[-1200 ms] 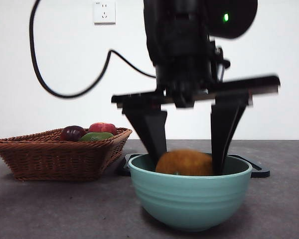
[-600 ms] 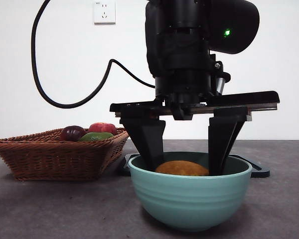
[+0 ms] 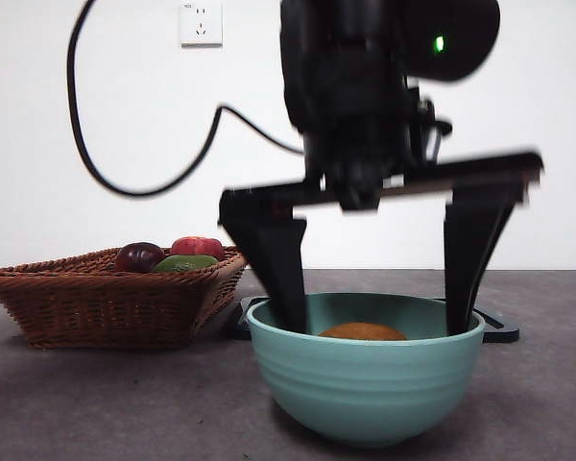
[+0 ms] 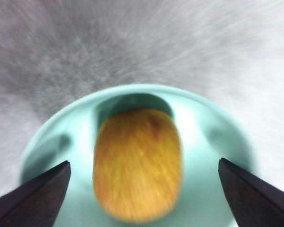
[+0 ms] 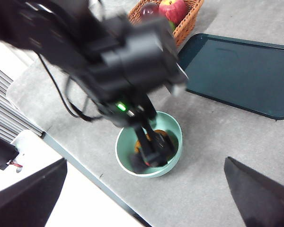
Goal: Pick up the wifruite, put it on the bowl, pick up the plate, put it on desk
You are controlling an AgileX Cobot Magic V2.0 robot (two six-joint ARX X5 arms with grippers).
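**Fruit in the bowl, left hand released**

Fruit (image 3: 363, 332) lies loose at the bottom of the mint bowl (image 3: 365, 384), only its top showing over the rim in the front view. The left hand (image 3: 379, 322) hangs over the bowl with its 2 jaws spread wide, 1 dipping inside each side of the rim, neither touching the fruit. The left wrist view shows the same: fruit (image 4: 137, 163) in the middle of the bowl (image 4: 213, 137), well clear of both jaw tips.

The right hand (image 5: 146, 198) waits high above the counter (image 5: 213, 142), its jaws released and far apart, holding nothing. Below it sits a dark tray (image 5: 239, 73) just beyond the bowl, with a wicker basket (image 3: 106, 298) of fruit beside it.
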